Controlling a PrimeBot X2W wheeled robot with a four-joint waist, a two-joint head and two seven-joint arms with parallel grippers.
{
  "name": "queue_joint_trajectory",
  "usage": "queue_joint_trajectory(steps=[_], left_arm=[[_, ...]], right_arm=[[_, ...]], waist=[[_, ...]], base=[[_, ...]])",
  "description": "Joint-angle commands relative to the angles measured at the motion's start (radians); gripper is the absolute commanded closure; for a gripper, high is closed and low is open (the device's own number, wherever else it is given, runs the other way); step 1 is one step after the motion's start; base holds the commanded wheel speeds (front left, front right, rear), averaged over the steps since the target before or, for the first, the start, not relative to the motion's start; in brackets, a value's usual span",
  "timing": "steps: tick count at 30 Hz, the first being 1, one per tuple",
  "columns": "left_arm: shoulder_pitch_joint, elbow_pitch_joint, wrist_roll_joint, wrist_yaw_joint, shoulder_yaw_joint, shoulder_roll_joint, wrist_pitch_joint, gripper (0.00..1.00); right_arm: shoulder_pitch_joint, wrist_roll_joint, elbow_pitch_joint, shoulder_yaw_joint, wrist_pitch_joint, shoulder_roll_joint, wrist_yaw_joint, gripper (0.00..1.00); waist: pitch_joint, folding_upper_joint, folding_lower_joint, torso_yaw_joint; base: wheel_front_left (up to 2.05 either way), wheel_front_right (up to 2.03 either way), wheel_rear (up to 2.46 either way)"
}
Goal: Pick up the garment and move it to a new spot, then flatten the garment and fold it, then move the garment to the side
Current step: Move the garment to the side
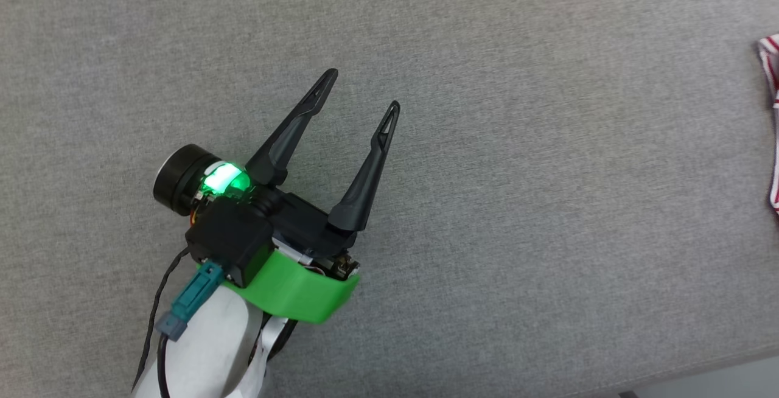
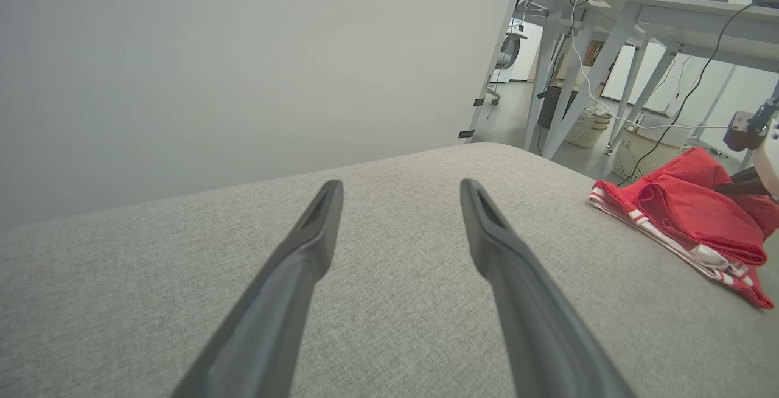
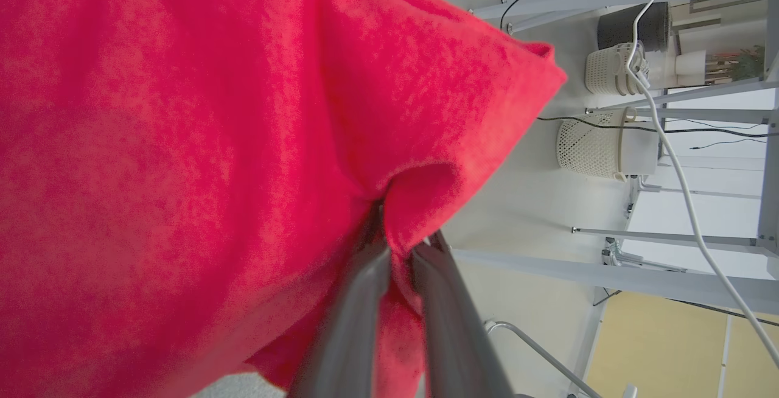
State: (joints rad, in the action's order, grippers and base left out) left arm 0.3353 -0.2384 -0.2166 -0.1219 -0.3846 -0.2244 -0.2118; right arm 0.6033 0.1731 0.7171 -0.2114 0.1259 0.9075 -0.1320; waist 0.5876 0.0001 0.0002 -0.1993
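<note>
Red knit garment (image 2: 688, 215) with red-and-white striped trim is lying bunched in soft folds, well off to the right of the left fingers (image 2: 304, 264) and near the far edge of the grey fabric-covered counter (image 2: 395, 337). A strip of white cloth is showing along its lower fold. No print is showing.

In the head view a sliver of the striped trim (image 1: 772, 81) is peeking in, well to the right of the left fingers (image 1: 292, 130), which are standing wide apart, gripping nothing and hovering over bare counter (image 1: 548, 203).

The right fingers (image 3: 359, 300) are pinching tight on a fold of the garment (image 3: 182, 173). Red cloth is puckering at their tips and spreading out above and to the left of them. From the left wrist, a dark finger (image 2: 739, 186) of the right arm is reaching into the top of the red heap.

Nothing is lying between the left fingers and the garment. A plain pale wall panel (image 2: 243, 51) is standing beyond the fingertips, with white table legs (image 2: 578, 69) and trailing cables (image 2: 681, 100) off to the upper right.

White woven baskets (image 3: 599, 145) are sitting on the floor to the right of the right fingers. I cannot tell what is in them.
</note>
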Motion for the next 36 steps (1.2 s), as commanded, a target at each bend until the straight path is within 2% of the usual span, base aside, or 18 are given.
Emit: queue_joint_trajectory(steps=[1,8,9,10,17,23,32,36], left_arm=[[0.015,-0.008,0.003,0.006,0.003,-0.009,0.002,0.00],[0.014,-0.010,0.000,0.011,0.003,-0.017,0.007,0.00],[0.014,-0.006,-0.002,0.011,0.002,-0.017,0.006,0.00],[0.013,-0.001,-0.003,0.012,0.001,-0.015,0.004,0.00],[-0.007,0.063,-0.028,0.018,0.005,0.002,-0.023,0.00],[-0.060,0.145,-0.062,0.025,0.036,0.022,-0.045,0.00],[-0.166,0.198,-0.083,0.038,0.140,0.047,-0.050,0.00],[-0.213,0.212,-0.082,0.043,0.191,0.063,-0.050,0.00]], right_arm=[[0.027,-0.015,0.016,0.013,-0.014,-0.014,0.001,1.00],[0.074,-0.072,0.088,0.062,-0.065,-0.058,0.001,1.00],[0.080,-0.081,0.098,0.066,-0.069,-0.063,0.001,0.82],[0.088,-0.093,0.108,0.074,-0.075,-0.069,0.001,0.00],[0.113,-0.143,0.129,0.102,-0.126,-0.087,0.001,0.00],[0.113,-0.116,0.068,0.111,-0.174,-0.097,0.001,0.00],[-0.001,0.043,-0.175,0.160,-0.224,-0.166,0.001,0.00],[-0.101,0.075,-0.329,0.221,-0.245,-0.247,0.001,0.00]], waist=[[0.032,-0.0001,-0.0002,0.023],[0.037,-0.0001,-0.0002,0.033],[0.033,-0.0001,-0.0002,0.035],[0.025,-0.0001,-0.0002,0.036],[-0.077,-0.0001,-0.0002,0.051],[-0.218,-0.0001,-0.0002,0.077],[-0.398,-0.0001,-0.0002,0.139],[-0.452,-0.0001,-0.0002,0.165]], base=[[0.00,0.00,0.00],[0.00,0.00,0.00],[0.00,0.00,0.00],[0.00,0.00,0.00],[0.00,0.00,0.00],[0.00,0.00,0.00],[0.00,0.00,0.00],[0.00,0.00,0.00]])
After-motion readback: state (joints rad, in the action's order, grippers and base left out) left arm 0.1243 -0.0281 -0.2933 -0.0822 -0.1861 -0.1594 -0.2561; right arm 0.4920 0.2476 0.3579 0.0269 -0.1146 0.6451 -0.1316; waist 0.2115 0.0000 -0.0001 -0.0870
